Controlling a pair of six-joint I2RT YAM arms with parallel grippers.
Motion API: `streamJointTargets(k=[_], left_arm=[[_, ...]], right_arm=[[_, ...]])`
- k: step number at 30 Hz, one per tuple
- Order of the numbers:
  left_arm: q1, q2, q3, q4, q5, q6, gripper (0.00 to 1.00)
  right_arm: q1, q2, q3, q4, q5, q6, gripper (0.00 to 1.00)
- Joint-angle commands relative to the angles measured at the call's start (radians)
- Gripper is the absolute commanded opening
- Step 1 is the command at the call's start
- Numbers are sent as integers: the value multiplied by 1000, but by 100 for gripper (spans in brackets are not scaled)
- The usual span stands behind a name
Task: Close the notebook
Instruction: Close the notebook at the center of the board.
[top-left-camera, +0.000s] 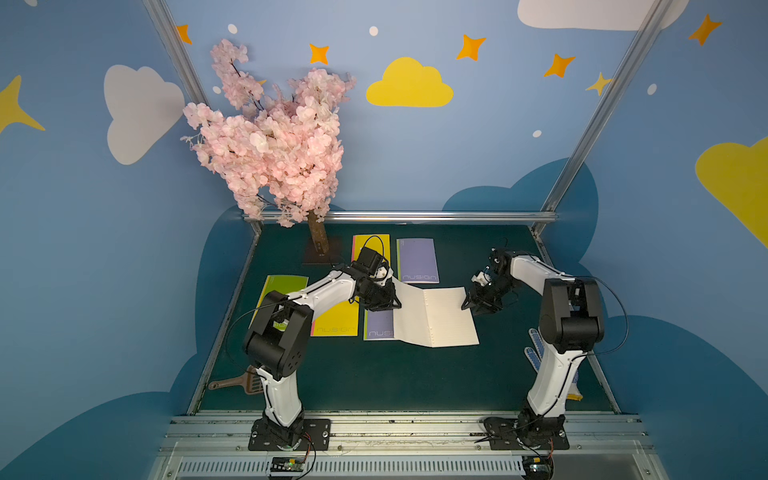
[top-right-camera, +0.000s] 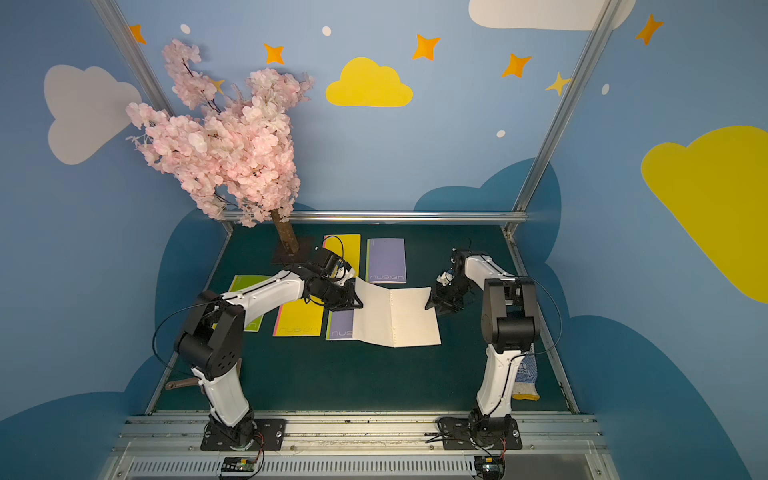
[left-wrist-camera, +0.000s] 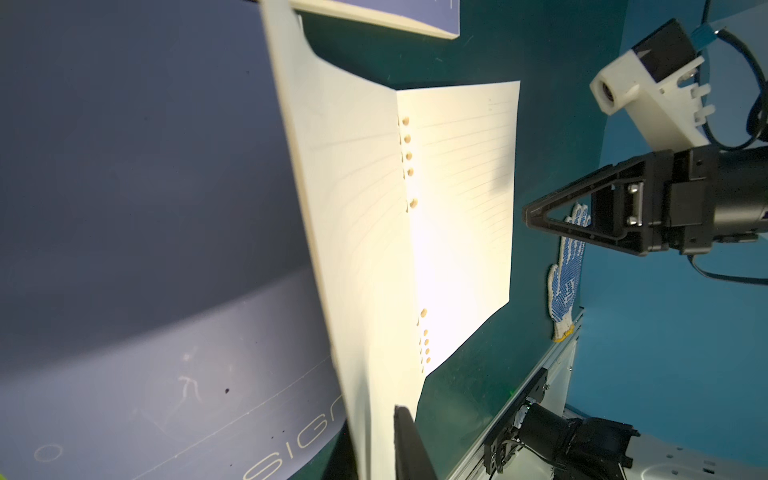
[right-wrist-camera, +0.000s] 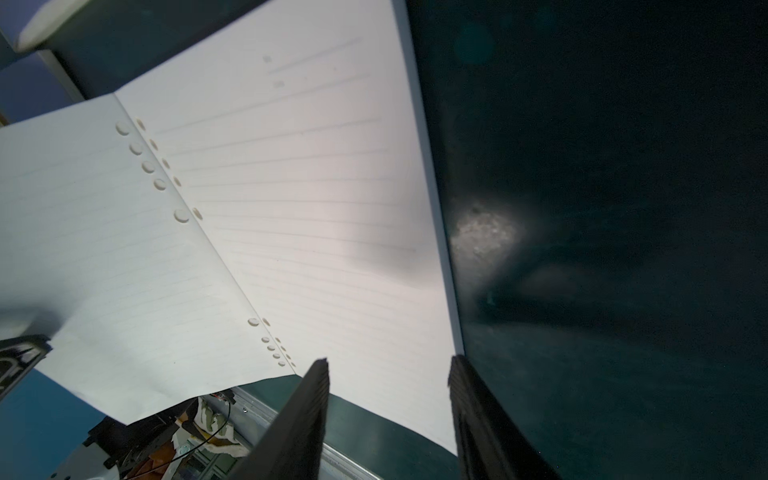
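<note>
Our right gripper (right-wrist-camera: 386, 372) holds its fingers apart by the right page edge; we cannot tell if our left gripper (top-left-camera: 388, 305) pinches the raised left page; the notebook (top-left-camera: 440, 316) lies open on the table (top-left-camera: 374, 374); closing is barely begun.

Cream ruled pages on the open notebook (top-left-camera: 436, 316) partly above a separate lilac one, a bright yellow notebook (top-left-camera: 338, 320) just beside it, a lime-green notebook (top-left-camera: 284, 284) beyond that, a second lilac notebook (top-left-camera: 417, 257) behind it, dark teal table (top-left-camera: 374, 374) underneath, and a blue-dotted white glove (left-wrist-camera: 565, 270) well apart.
</note>
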Motion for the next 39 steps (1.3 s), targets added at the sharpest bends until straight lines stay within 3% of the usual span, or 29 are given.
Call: streamJointTargets(k=[1,22,39], left_arm=[[3,-45,5,14,31,0,20],[-95,-129,-76,257,-12,-82,27],[-165,-92,-77,438,28,-164,30]], right_arm=[[-4,15,-11,7,-17,-2,49],[-15,-36,-50,21,-30,2,49],[-44,-101,-44,-4,-35,-3,50]])
